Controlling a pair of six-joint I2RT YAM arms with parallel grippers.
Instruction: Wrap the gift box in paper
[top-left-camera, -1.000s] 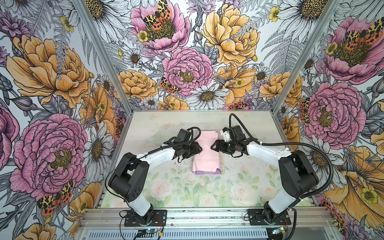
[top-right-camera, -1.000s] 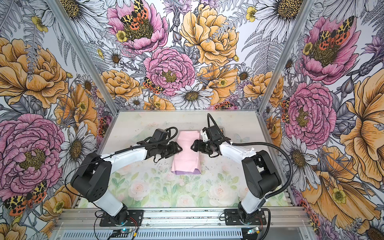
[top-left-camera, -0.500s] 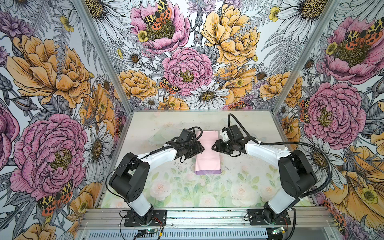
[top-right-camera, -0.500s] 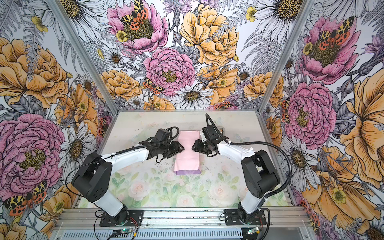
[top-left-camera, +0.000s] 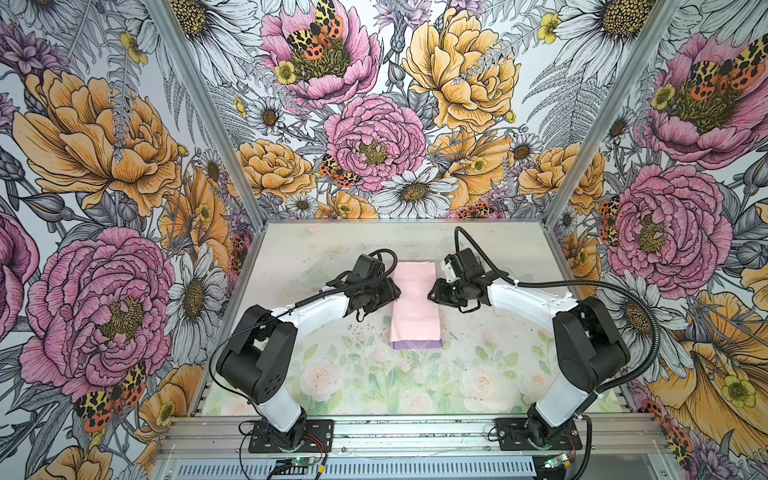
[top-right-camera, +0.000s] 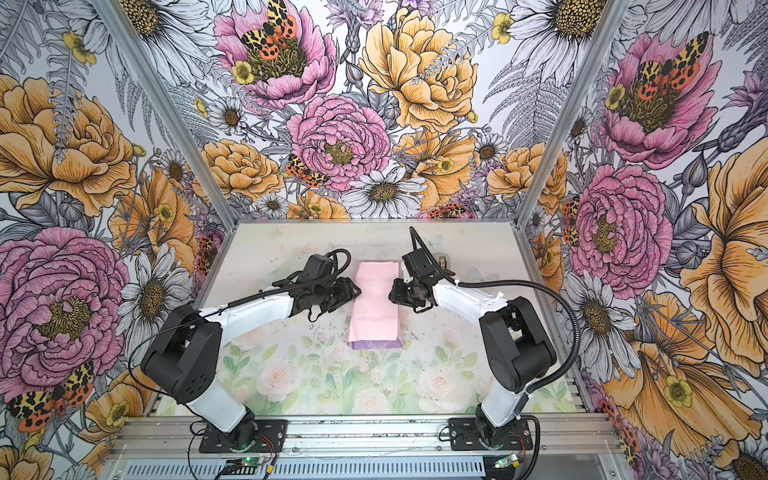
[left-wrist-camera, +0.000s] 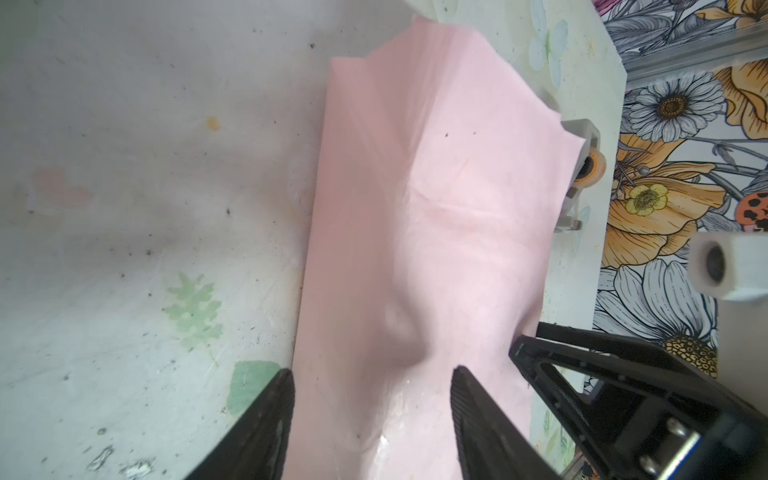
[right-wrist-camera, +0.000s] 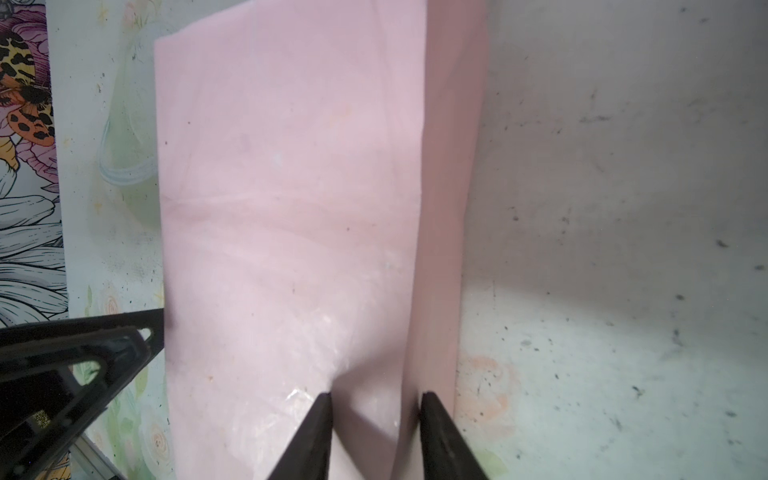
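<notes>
Paper (top-left-camera: 415, 305) lies folded pink-side up on the table (top-left-camera: 332, 365), nearer its far edge (gift box hidden, presumably inside). Left gripper (left-wrist-camera: 372, 374) straddles one long side and right gripper (right-wrist-camera: 376, 399) flanks the opposite fold, likely steadying it. I cannot tell whether either grips.

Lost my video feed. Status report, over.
Left end effector and right end effector: jaws apart, straddling folded pale pink paper sheet; grip unconfirmed. Gift box hidden. Small grey tape dispenser behind right arm, not obstructing.
</notes>
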